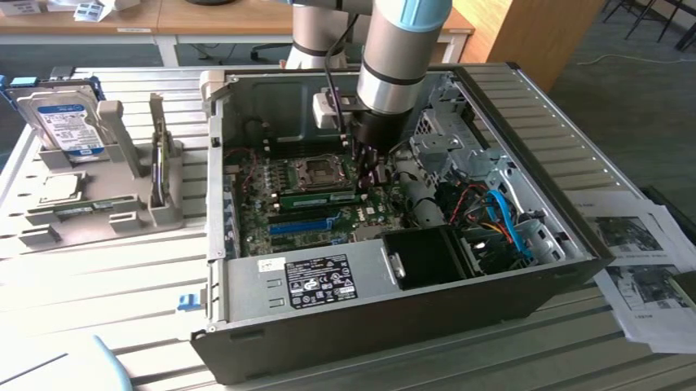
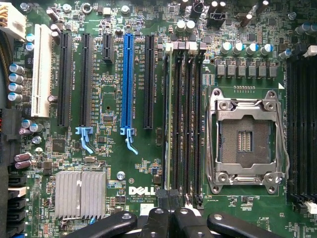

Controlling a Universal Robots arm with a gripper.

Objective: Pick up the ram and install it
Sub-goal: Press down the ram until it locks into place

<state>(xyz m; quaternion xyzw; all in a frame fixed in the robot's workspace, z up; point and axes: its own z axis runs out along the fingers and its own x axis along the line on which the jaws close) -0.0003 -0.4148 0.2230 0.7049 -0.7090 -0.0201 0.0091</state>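
While the arm [image 1: 383, 57] reaches down into the open case [image 1: 522, 122] in the exterior view, its gripper [image 1: 366, 167] sits low over the motherboard [image 1: 285, 213], just beside the CPU socket [image 1: 319, 170]. A green ram [image 1: 322, 198] stick lies lengthwise on the board right below the gripper, seated among the memory slots; the fingers are closed, and whether they pinch its end cannot be told from here. A blue slot [image 1: 299, 226] runs parallel to the stick, nearer the power supply [image 1: 315, 277]. Off to the exterior view's left, a grey stand [image 1: 120, 208] on the table [image 1: 98, 269] carries a hard drive [image 1: 68, 122] upright. Printed sheets [image 1: 641, 269] lie at the exterior view's right of the case.

From the wrist view, the black fingers [image 2: 148, 220] meet at the picture's edge, shut together over the end of the memory slots [image 2: 185, 119]. The ram [image 2: 169, 124] shows edge-on as a thin green strip standing in the slot farthest from the socket [image 2: 245, 141], which is open and empty. The blue slot [image 2: 129, 79] and a finned heatsink [image 2: 79, 193] lie farther out.
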